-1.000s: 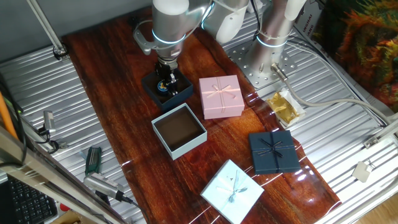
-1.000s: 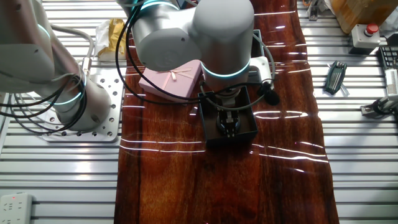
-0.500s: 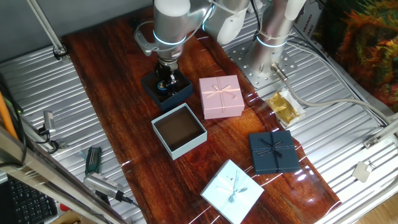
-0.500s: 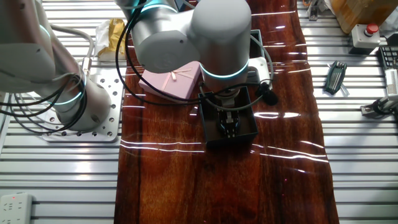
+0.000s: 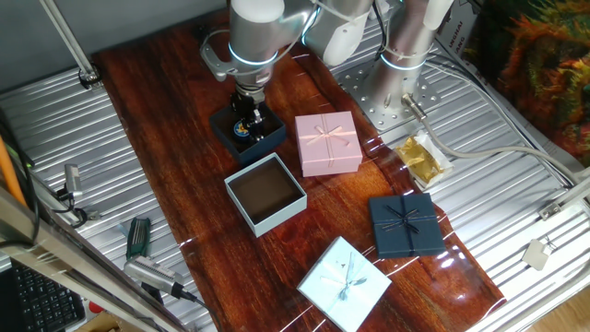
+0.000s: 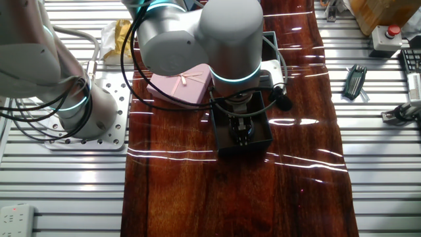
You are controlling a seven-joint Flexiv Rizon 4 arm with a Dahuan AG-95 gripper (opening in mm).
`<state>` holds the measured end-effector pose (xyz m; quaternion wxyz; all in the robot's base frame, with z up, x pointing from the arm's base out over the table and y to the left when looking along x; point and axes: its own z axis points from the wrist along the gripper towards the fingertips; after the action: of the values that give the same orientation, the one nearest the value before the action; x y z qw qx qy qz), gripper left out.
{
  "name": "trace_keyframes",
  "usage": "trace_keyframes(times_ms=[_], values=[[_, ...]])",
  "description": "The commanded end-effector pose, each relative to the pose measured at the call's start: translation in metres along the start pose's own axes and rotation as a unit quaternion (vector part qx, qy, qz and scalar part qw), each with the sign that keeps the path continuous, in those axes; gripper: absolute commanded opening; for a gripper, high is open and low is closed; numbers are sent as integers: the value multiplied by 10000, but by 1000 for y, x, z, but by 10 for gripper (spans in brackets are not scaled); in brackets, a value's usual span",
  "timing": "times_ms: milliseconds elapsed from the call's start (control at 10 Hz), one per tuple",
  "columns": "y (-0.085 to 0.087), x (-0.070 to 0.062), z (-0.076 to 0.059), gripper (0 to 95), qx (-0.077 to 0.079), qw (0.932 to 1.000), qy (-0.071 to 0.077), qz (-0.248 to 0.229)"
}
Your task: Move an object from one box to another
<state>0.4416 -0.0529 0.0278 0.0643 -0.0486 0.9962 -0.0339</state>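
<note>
Dark wood table (image 5: pixel 166 111) carries five boxes: beneath the gripper (image 5: pixel 241 126) sits the small navy tray (image 5: pixel 247 132), just beyond it the open pale blue box (image 5: pixel 266 194) and a pink box (image 5: pixel 327 143), and well away two ribboned gift boxes, navy (image 5: pixel 407 225) and pale blue (image 5: pixel 345 280). One small blue-rimmed disc (image 5: pixel 240 131) lies inside the tray right at the fingertips, though I cannot tell whether the fingers have closed on it. A poor pinch on so small a disc could let it slip during the lift, or the fingers could catch the tray wall and drag the tray.

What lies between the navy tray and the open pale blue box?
Only bare wood: in one fixed view a narrow strip of table separates the navy tray from the pale blue box.
</note>
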Motion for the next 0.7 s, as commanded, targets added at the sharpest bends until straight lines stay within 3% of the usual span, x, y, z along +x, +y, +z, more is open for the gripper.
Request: trace_keyframes(times_ms=[100, 500, 600, 700], values=[[0, -1, 2, 760, 13, 10000, -10, 8], [0, -1, 3, 760, 58, 10000, -7, -5], [0, -1, 3, 570, 57, 10000, -13, -5], [0, -1, 4, 570, 54, 10000, -30, 1]])
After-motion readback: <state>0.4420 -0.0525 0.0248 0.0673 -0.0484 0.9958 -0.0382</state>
